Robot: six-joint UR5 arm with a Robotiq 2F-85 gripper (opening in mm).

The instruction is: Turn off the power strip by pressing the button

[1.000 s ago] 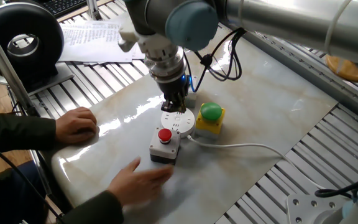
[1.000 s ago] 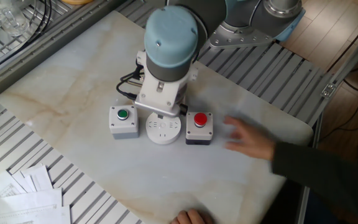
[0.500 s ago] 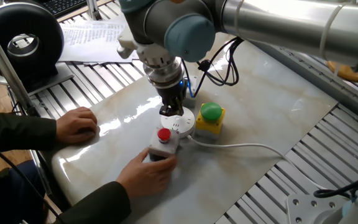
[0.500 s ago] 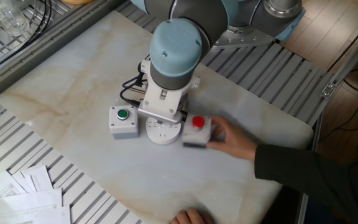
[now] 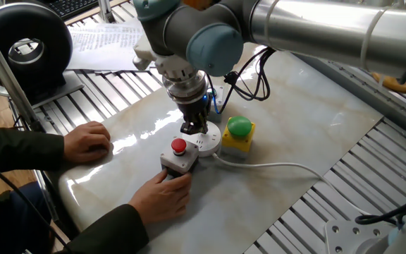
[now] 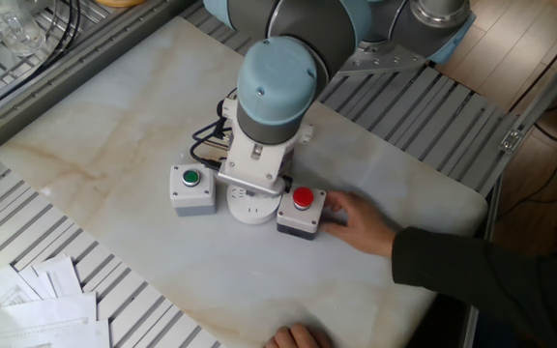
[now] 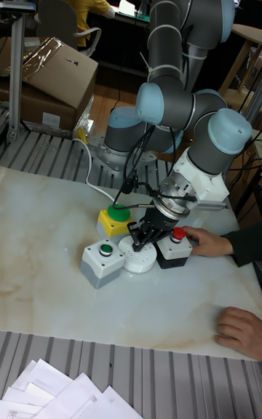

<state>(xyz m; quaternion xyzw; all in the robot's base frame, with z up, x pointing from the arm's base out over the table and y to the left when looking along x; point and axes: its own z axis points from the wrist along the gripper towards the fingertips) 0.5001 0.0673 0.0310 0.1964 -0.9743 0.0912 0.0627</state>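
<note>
The power strip [image 5: 207, 142] is a flat round white disc on the marble slab, with a white cord trailing off to the right. It also shows in the other fixed view [image 6: 250, 207] and the tall view [image 7: 137, 259]. My gripper [image 5: 194, 128] points straight down with its dark fingertips together on the disc's face, near its left edge. Seen from the other side, the gripper [image 6: 252, 184] hides the far half of the disc. The tall view has the gripper [image 7: 143, 240] tilted onto the disc's top. The strip's button is hidden.
A grey box with a red button [image 5: 178, 156] touches the disc, and a person's hand [image 5: 162, 198] holds it. A yellow box with a green dome [image 5: 239, 132], a grey box with a green button [image 6: 191, 188], a second hand [image 5: 87, 141] and papers [image 6: 37, 290] are nearby.
The person's hand reached in, took hold of the red-button box and slid it a little along the slab. My gripper came down slightly onto the disc.
</note>
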